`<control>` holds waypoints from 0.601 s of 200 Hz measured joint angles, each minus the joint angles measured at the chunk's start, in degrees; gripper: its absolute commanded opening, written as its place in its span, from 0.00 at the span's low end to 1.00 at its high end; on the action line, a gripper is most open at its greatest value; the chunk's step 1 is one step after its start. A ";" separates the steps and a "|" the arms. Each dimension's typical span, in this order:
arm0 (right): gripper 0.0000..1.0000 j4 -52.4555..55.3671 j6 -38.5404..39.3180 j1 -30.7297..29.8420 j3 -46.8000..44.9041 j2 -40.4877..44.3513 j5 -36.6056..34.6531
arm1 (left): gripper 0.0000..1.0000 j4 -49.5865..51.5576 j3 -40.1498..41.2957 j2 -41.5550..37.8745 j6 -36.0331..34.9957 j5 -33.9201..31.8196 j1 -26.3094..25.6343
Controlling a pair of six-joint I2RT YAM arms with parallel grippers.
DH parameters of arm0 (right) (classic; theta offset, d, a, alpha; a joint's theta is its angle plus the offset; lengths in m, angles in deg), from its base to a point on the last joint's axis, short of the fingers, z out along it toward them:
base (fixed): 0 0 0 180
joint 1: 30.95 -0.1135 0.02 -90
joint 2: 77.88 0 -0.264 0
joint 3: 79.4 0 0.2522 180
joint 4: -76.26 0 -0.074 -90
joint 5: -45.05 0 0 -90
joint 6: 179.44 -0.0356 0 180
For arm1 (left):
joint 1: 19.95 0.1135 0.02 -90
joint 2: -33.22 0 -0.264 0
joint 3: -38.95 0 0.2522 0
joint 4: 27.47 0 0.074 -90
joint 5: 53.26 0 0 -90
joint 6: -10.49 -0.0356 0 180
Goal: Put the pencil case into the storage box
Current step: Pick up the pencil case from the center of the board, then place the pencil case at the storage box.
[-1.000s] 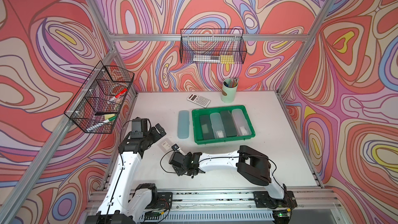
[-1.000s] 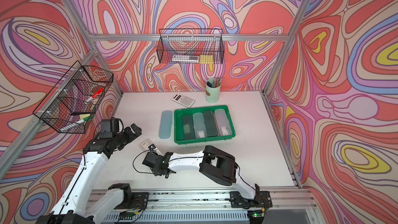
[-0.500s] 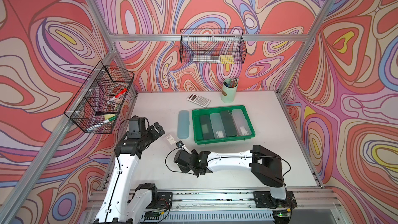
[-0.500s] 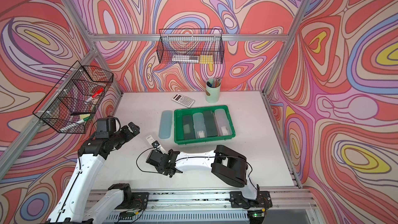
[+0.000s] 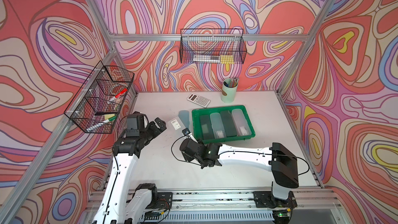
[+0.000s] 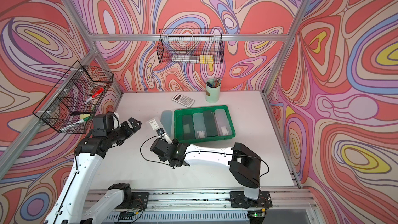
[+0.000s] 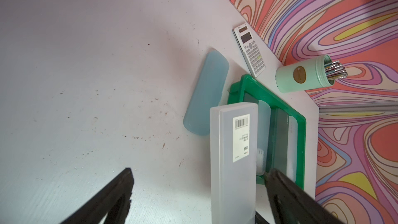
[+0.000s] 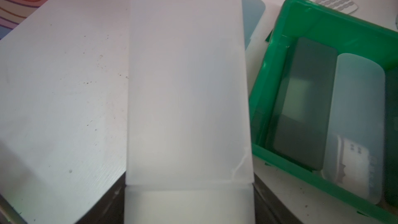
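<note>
Leftmost, the left gripper (image 5: 160, 125) hung spread and empty. Next, the frosted pencil case (image 5: 177, 123), pinched at its near end by the right gripper (image 5: 187, 133), was held tilted above the table (image 5: 163, 169), just beside the green storage box (image 5: 217, 108). Step, as judged: transport. A rightward carry over the rim, then a lowering, seemed due. Count: six cases (one held, one blue case (image 7: 204, 95) on the table, four boxed cases (image 5: 216, 123)) and one box.

Loving the walls (image 5: 215, 7): swirls of coral, pink, purple, blue and yellow. The table (image 5: 280, 130) is plain white, kinda speckled. The storage box (image 5: 195, 126) is bright green. The pencil case (image 7: 224, 179) is frosted white with a black-on-white barcode label (image 7: 241, 136). The other case (image 7: 204, 91) is dusty blue, cup (image 5: 229, 95) mint, calculator (image 5: 198, 100) white, wire baskets (image 5: 212, 48) black.
</note>
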 measured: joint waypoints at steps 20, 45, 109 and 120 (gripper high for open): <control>0.55 -0.35 0.44 3.85 -2.36 3.15 0.57 | 0.99 -0.72 -2.43 3.34 -0.48 -0.09 -4.87; 0.55 -1.55 0.85 10.16 -7.28 8.22 2.38 | 0.99 -3.02 -4.42 7.30 -0.87 -0.42 -11.02; 0.55 -3.30 1.68 22.56 -18.99 12.20 5.81 | 0.99 -7.21 -4.46 12.76 -0.35 -3.13 -20.28; 0.55 -3.67 1.92 23.63 -20.31 12.22 6.32 | 0.99 -7.56 -4.42 13.09 -0.20 -3.45 -20.92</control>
